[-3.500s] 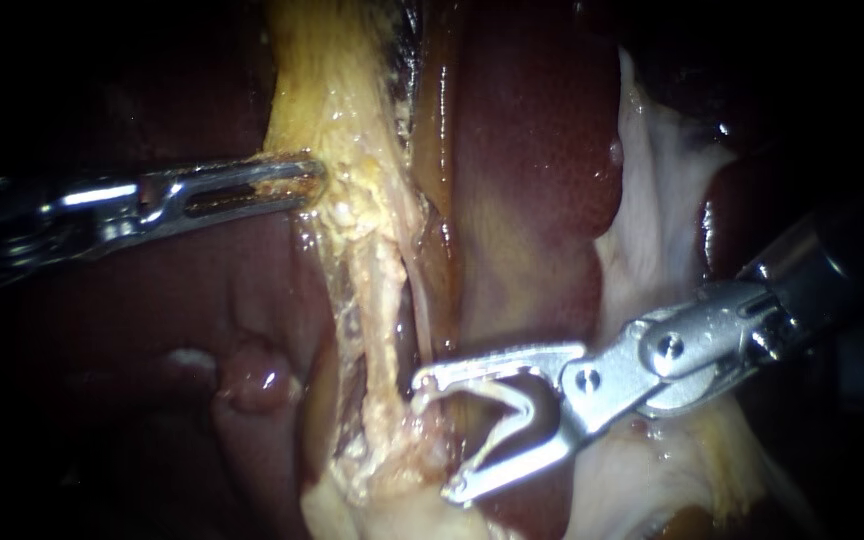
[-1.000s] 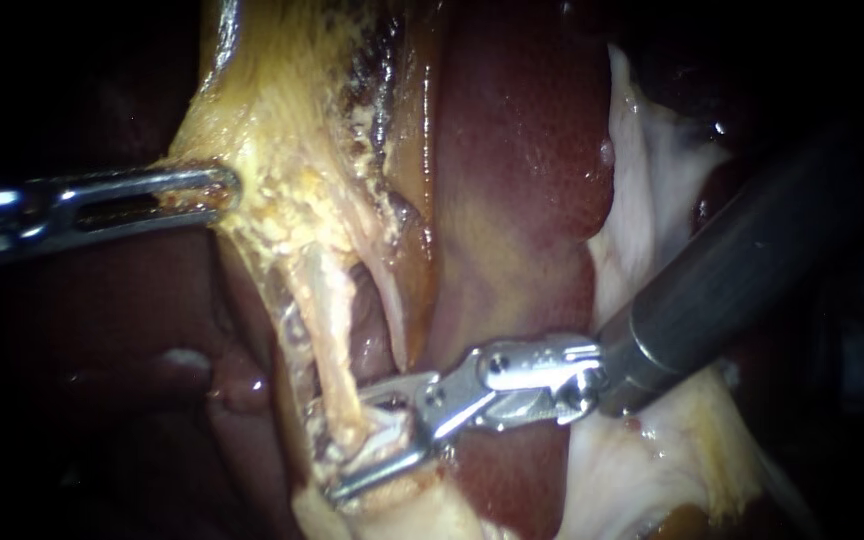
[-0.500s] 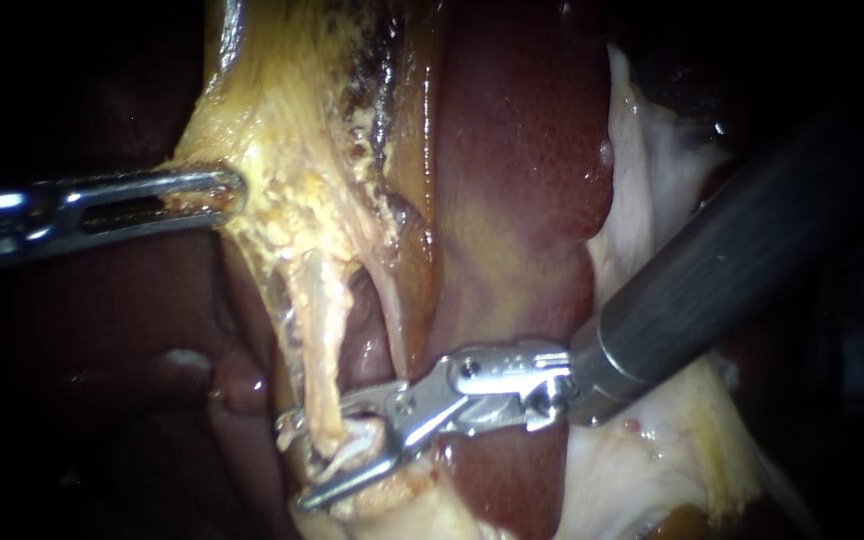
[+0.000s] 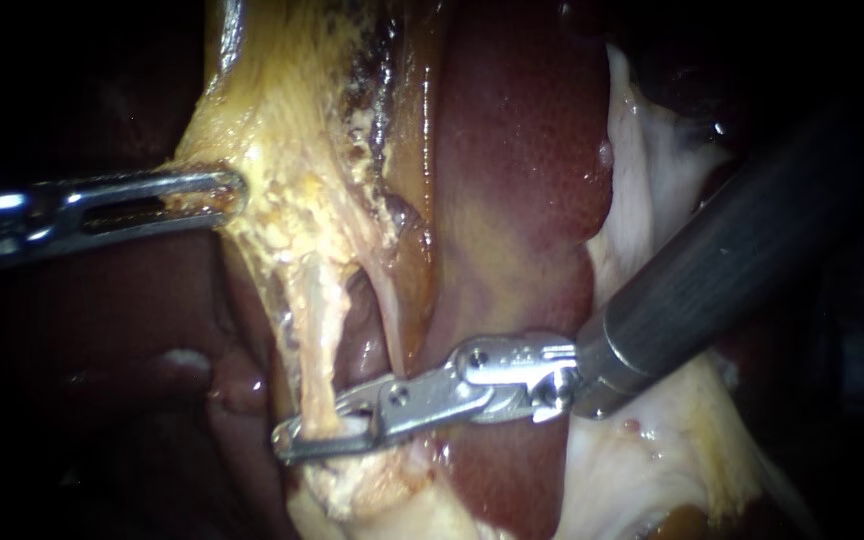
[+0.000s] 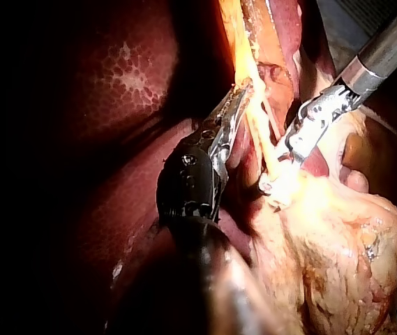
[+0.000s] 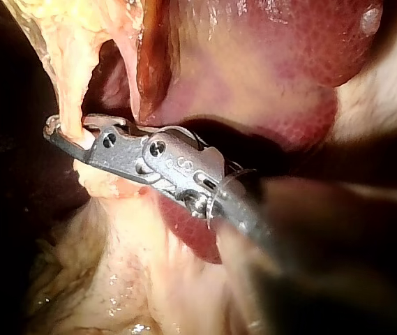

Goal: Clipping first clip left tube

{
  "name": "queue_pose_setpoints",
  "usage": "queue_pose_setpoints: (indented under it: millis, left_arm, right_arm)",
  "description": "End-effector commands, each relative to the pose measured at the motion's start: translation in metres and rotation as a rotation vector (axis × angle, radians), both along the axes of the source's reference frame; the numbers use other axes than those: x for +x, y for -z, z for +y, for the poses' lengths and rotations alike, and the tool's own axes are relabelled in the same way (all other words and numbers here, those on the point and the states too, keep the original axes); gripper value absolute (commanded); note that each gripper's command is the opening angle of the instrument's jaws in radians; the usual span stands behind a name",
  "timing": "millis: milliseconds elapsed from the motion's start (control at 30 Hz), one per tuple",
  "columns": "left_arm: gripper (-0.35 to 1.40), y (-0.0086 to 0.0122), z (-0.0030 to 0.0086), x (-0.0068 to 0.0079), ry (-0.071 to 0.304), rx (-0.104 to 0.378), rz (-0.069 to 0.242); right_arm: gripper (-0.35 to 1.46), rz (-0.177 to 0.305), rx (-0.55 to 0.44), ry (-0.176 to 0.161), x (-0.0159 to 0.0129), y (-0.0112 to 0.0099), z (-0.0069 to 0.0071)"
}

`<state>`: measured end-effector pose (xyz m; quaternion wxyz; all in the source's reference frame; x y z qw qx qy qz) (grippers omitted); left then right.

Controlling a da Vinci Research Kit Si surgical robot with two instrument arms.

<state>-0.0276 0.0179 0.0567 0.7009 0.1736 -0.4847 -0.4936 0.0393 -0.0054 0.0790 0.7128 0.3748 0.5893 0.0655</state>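
Jaws of the right instrument (image 4: 300, 444) are pinching the left tube (image 4: 318, 320) near its lower end. A paler strand (image 4: 382, 295) is hanging just beside it, along the liver's (image 4: 522, 200) edge. The left instrument (image 4: 226, 189) is gripping yellow fatty tissue (image 4: 282, 100) above.

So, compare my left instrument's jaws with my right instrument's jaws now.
The left instrument has long slotted jaws; the right instrument has slimmer jaws with no slot showing. The left instrument grips the yellow fatty tissue higher up; the right instrument is clamped across the left tube lower down. The left instrument lies nearly level; the right instrument's shaft slopes down from the upper right. Both are shut on tissue.
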Motion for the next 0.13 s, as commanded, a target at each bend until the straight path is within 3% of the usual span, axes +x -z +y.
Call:
queue_pose_setpoints:
  millis: [33, 133]
  left_arm:
    - [-0.35, 0.0, 0.0, 0.0, 0.0, 0.0, 0.0]
    - [-0.35, 0.0, 0.0, 0.0, 0.0, 0.0, 0.0]
  right_arm:
    - [-0.35, 0.0, 0.0, -0.001, 0.0, 0.0, 0.0]
    - [-0.35, 0.0, 0.0, -0.001, 0.0, 0.0, 0.0]
